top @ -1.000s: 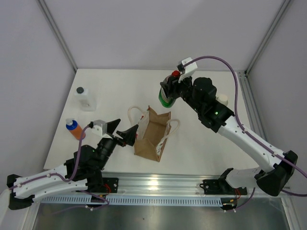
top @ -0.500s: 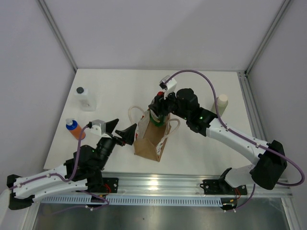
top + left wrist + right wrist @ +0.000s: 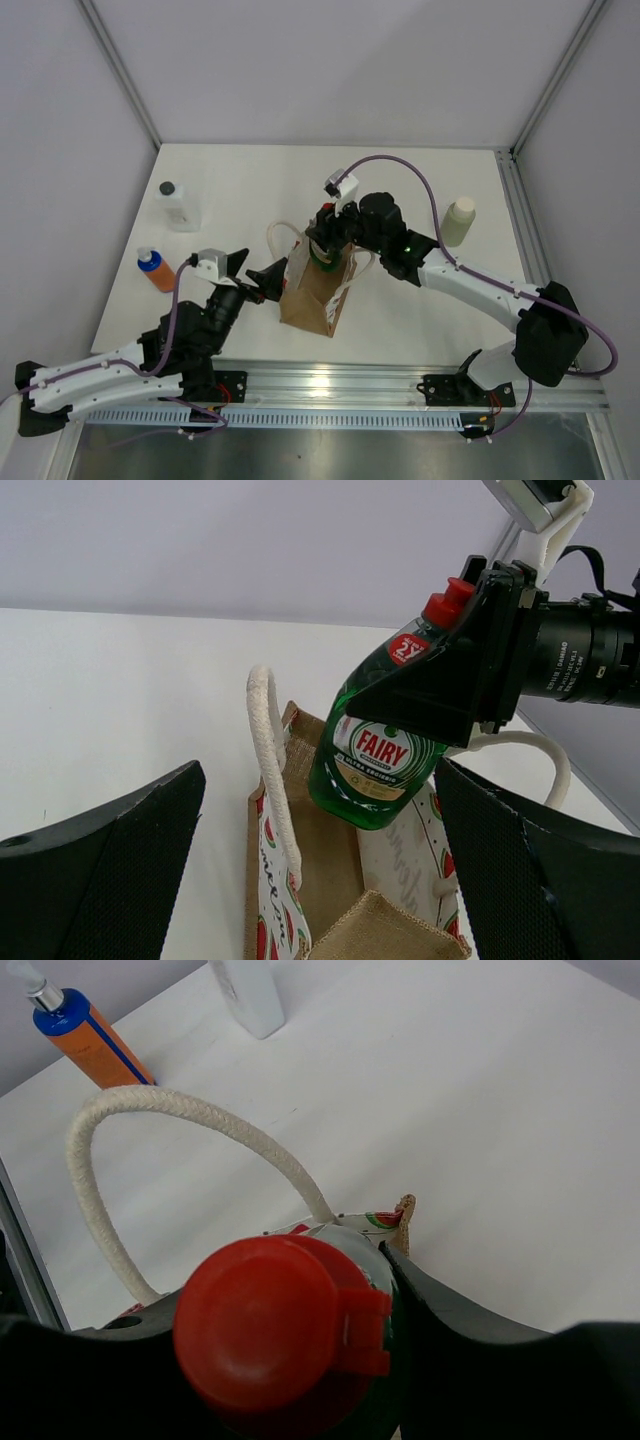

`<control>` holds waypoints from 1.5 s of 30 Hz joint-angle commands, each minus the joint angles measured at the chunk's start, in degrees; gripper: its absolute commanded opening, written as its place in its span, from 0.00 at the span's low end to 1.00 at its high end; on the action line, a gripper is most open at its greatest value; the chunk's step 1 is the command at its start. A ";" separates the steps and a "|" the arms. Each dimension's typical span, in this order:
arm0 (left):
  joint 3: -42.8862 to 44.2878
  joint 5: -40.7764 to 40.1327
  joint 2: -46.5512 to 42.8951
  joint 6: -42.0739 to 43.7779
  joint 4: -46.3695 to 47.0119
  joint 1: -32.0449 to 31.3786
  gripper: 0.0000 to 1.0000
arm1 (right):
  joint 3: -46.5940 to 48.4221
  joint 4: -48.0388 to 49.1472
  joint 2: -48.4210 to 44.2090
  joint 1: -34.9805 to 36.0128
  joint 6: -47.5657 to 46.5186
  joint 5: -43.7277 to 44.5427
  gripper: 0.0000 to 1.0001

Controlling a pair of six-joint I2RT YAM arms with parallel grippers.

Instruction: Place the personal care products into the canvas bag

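Note:
The brown canvas bag [image 3: 316,290] stands open mid-table, its cream handles up; it also shows in the left wrist view [image 3: 335,875]. My right gripper [image 3: 328,240] is shut on the dark green bottle with the red cap [image 3: 378,755] and holds it just above the bag's mouth, bottom end at the rim. The red cap [image 3: 265,1325] fills the right wrist view between the fingers. My left gripper [image 3: 256,269] is open, its fingers [image 3: 100,870] wide apart to the left of the bag. The clear bottle [image 3: 178,205], the orange bottle [image 3: 156,270] and the olive-green bottle [image 3: 458,221] stand on the table.
The table's left edge runs close to the orange bottle [image 3: 88,1042] and the clear bottle [image 3: 247,995]. A cream rope handle [image 3: 180,1110] arcs up beside the held bottle. Grey walls close in the back and sides. The arm bases sit on a metal rail [image 3: 330,385] at the near edge.
My right arm has carried the red-capped bottle from the back right leftward and down to over the bag's mouth. The left arm has barely moved.

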 commanded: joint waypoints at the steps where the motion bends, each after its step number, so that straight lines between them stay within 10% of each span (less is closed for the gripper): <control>1: -0.19 -2.13 1.34 0.88 2.68 -0.27 0.99 | 1.73 12.80 -0.39 0.30 -1.35 -0.96 0.00; 19: -0.36 -3.45 2.84 0.89 3.47 -0.10 0.99 | -2.32 19.40 6.55 0.48 -7.68 5.02 0.06; 45: -0.45 -3.01 1.52 0.45 3.30 -0.10 0.99 | -3.20 19.66 12.27 2.15 -8.74 10.82 0.41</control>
